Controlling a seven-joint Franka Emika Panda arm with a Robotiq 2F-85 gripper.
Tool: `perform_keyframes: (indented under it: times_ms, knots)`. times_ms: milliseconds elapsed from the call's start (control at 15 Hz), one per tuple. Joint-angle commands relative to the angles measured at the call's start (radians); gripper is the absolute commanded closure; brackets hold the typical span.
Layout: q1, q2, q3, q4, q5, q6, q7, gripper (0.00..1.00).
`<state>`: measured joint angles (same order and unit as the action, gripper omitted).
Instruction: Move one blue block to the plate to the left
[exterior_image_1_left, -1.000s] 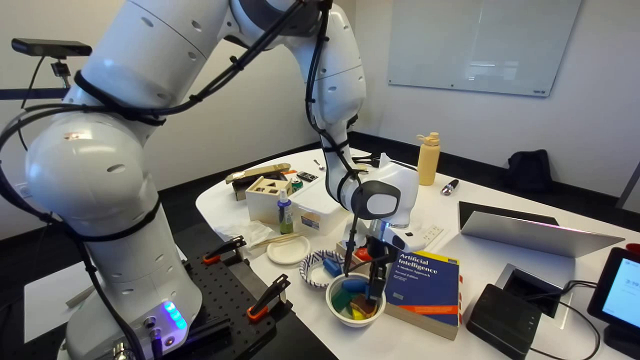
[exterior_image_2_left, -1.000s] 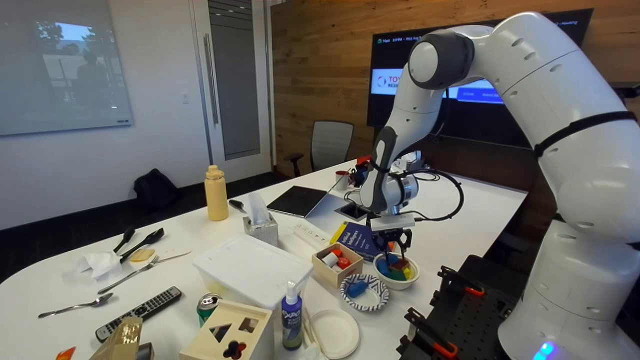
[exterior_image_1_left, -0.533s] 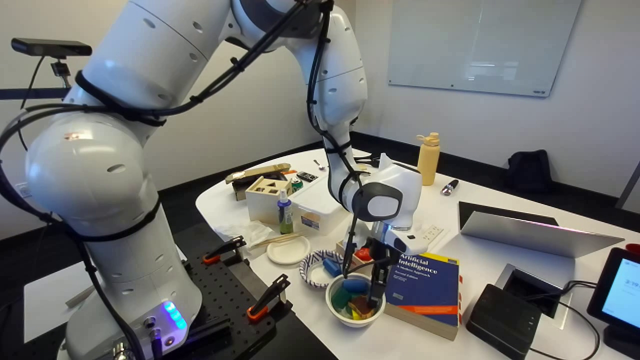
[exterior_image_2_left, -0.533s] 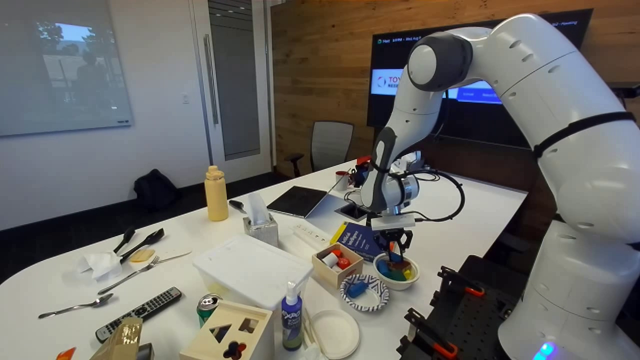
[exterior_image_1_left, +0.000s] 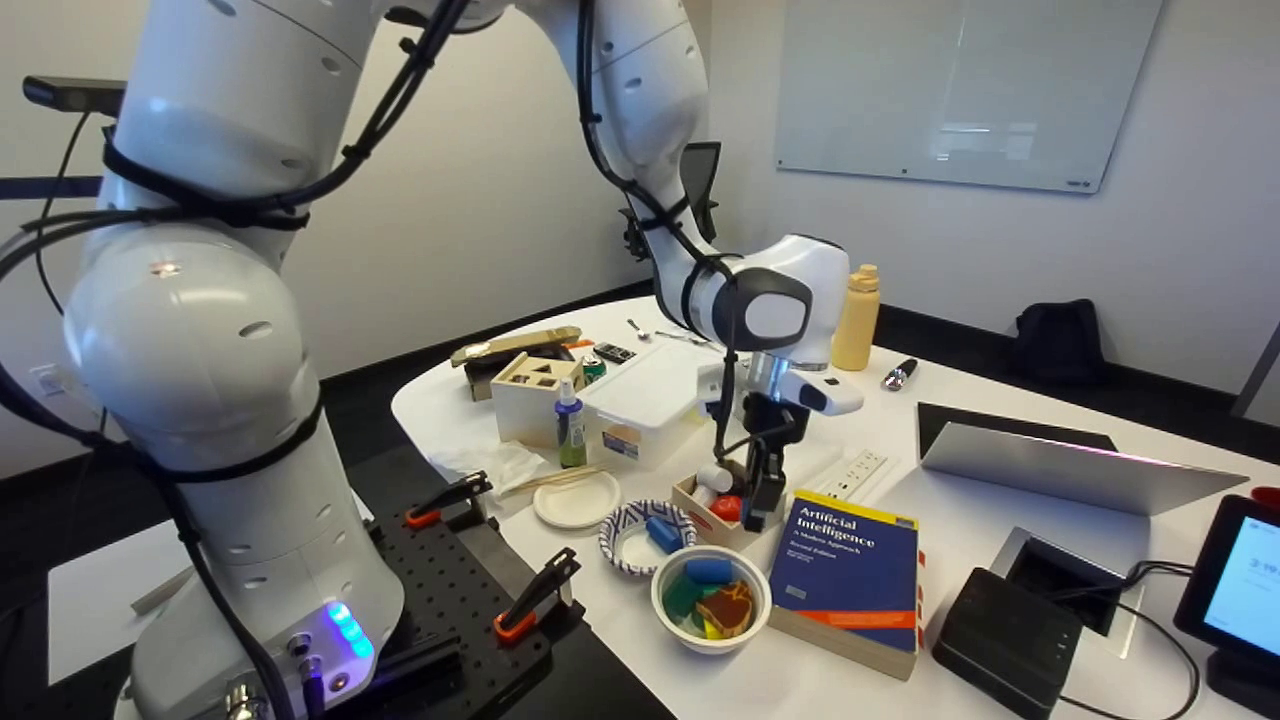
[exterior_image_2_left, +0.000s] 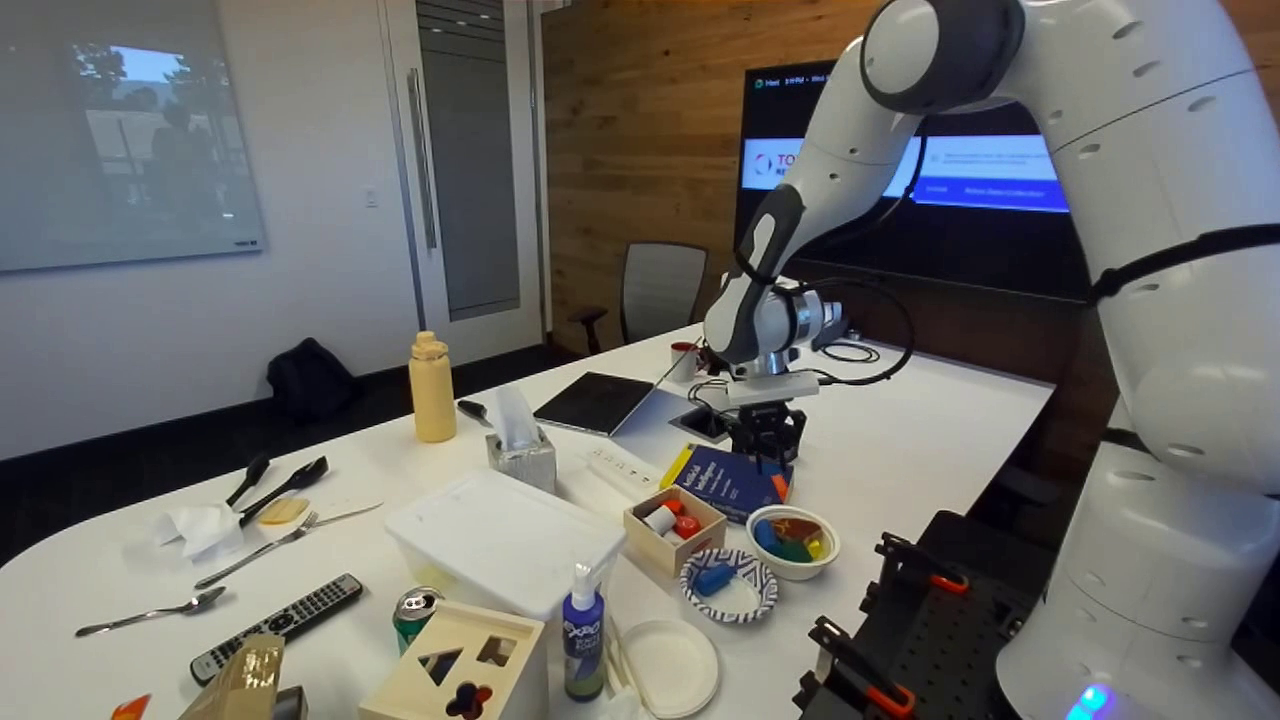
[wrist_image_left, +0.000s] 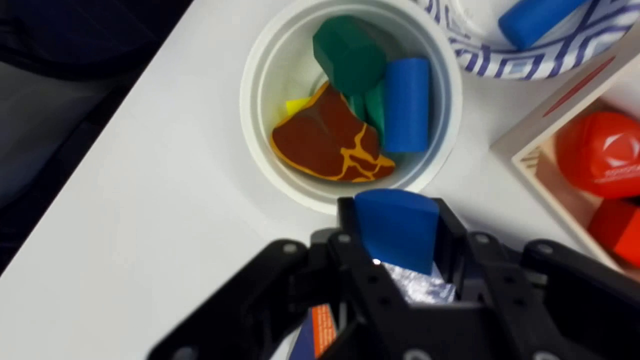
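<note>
Jaws: closed on one blue block (wrist_image_left: 397, 232), gripping it from either side in the wrist view; the gripper (wrist_image_left: 395, 220) hangs above the table (wrist_image_left: 150, 210)
Blue block: between the jaws, hard to make out in both exterior views; the grasp looks done
White bowl (wrist_image_left: 252, 107): just ahead of the jaws in the wrist view, another blue block (wrist_image_left: 406, 105) lying in it; the task asks for only one
Patterned dish (wrist_image_left: 500, 62): farther ahead of the jaws and to the right in the wrist view, a third blue block (wrist_image_left: 535, 22) in it; I take it to be the goal
Wooden box (wrist_image_left: 530, 125): to the right of the jaws in the wrist view, red pieces (wrist_image_left: 607, 155) inside
Plate (exterior_image_1_left: 577, 501): well apart from the jaws, to their left in an exterior view, past the patterned dish; no blue block shows on it
Way from jaws to patterned dish: as I judge it, carry, lowering and release are all left, so about half the job
</note>
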<state>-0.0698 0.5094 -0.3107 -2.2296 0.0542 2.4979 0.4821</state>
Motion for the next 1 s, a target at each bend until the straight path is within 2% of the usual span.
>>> perform_keyframes:
  times_ms: [0, 200, 400, 600, 933]
  knots:
    - [0.022, -0.159, 0.078, -0.150, -0.002, -0.029, -0.096, 0.87]
    - [0.040, -0.206, 0.162, -0.241, 0.009, 0.007, -0.148, 0.87]
    - [0.058, -0.179, 0.223, -0.282, 0.004, 0.068, -0.187, 0.87]
    - [0.077, -0.118, 0.238, -0.291, -0.002, 0.147, -0.184, 0.87]
    - [0.120, -0.009, 0.209, -0.281, -0.023, 0.284, -0.159, 0.87]
